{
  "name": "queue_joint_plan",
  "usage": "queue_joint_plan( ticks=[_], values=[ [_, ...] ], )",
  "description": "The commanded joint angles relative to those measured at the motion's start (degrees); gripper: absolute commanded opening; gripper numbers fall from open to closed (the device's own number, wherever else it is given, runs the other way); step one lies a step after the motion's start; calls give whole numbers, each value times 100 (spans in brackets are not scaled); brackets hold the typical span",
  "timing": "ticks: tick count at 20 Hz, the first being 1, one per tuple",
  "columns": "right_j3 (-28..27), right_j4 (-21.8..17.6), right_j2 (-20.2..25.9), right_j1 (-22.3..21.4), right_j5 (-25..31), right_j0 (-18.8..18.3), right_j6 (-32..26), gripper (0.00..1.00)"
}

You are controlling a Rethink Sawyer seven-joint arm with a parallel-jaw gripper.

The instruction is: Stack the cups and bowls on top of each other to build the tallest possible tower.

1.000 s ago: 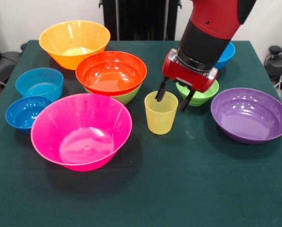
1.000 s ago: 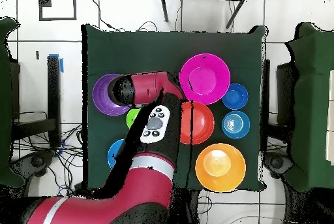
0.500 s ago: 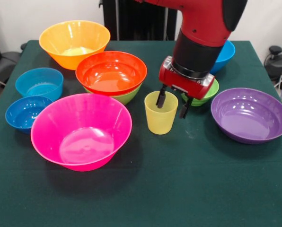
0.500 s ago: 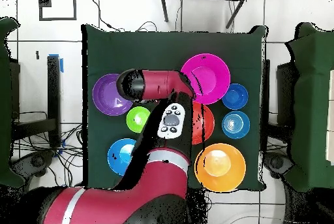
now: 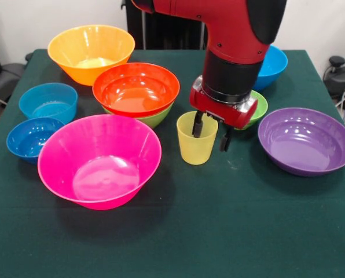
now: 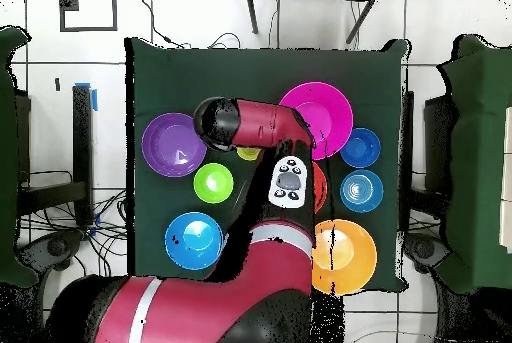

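The yellow cup stands upright at the table's middle; a sliver of it shows in the overhead view. My gripper is open and straddles the cup's right wall, with one finger inside the cup and the other outside. The red-orange bowl sits nested in the medium green bowl, left of the cup. The small green bowl lies behind my arm, mostly hidden, and is plain in the overhead view. The overhead view hides my gripper under the arm.
The large pink bowl is front left and the orange bowl back left. Two blue bowls sit at the left edge. The purple bowl is on the right, with a blue bowl behind it.
My arm has shifted left and lower over the cup. One finger has sunk deeper inside the cup. The cup and bowls have not moved.
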Motion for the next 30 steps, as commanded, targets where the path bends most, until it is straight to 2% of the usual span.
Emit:
queue_joint_plan(
  ticks=[1, 9, 14, 19, 20, 23, 27, 30],
  values=[
    [129, 174, 910, 372, 702, -116, 64, 100],
    [176, 306, 1100, 413, 897, -246, 35, 100],
    [157, 297, 1111, 453, 701, -255, 41, 100],
    [0, 43, 925, 504, 362, -176, -2, 100],
    [15, -28, 914, 489, 290, -180, -92, 0],
    [-38, -235, 705, 497, 47, -63, -73, 0],
    [-437, -440, 343, 565, 65, 128, 8, 0],
    [-610, -462, 254, 583, 164, 237, 73, 0]
  ],
)
